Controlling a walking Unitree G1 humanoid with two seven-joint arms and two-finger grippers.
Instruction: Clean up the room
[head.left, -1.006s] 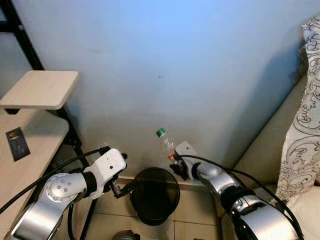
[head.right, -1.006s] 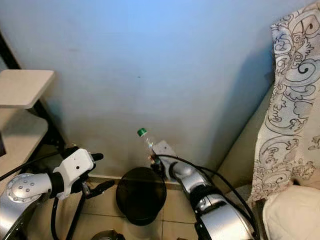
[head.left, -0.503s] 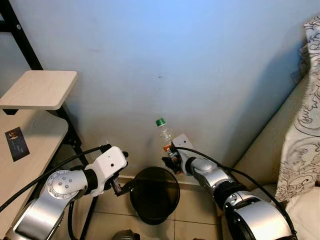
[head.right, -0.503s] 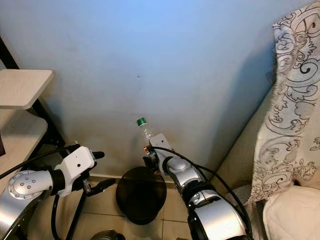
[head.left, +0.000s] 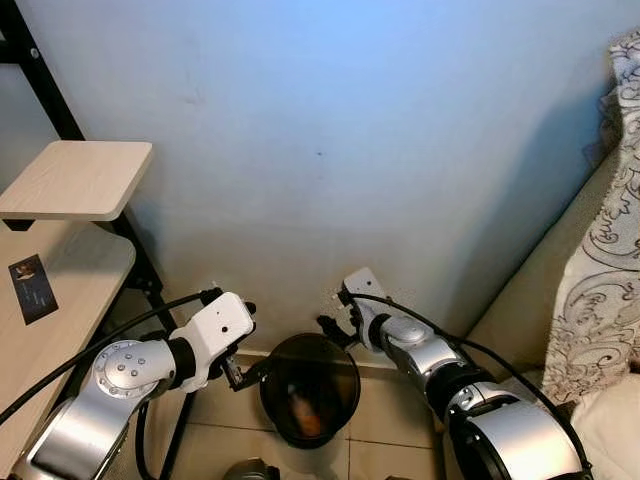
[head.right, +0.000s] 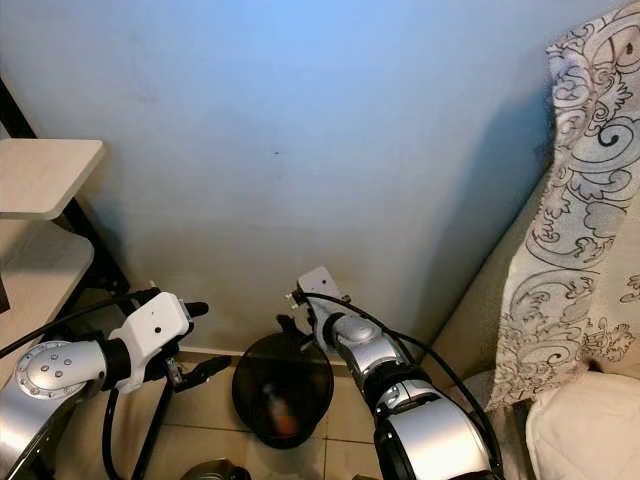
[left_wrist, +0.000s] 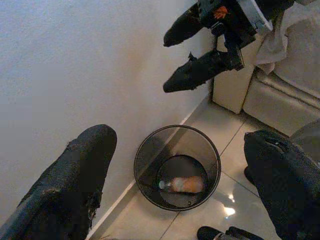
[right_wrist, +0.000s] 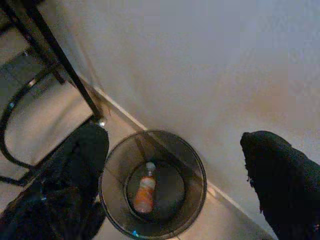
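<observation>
A black mesh waste bin (head.left: 270, 398) stands on the tiled floor against the blue wall. Inside it, on the bottom, lies a clear plastic bottle (head.left: 303, 413) with an orange label, also seen in the left wrist view as the bottle (left_wrist: 181, 184) and in the right wrist view as the bottle (right_wrist: 144, 194). My right gripper (head.left: 333, 328) hangs open just above the bin's far rim, holding nothing. My left gripper (head.left: 250, 375) is open beside the bin's left rim, its fingers (left_wrist: 85, 165) spread wide.
A pale wooden shelf unit (head.left: 80, 180) on a black frame stands at the left, with a dark card (head.left: 30, 287) on its lower board. A beige sofa edge with patterned cloth (head.left: 610, 280) is at the right. The wall is close behind the bin.
The bottle has left my right gripper and now lies in the bin. The right gripper's fingers have opened. The left arm has stayed put.
</observation>
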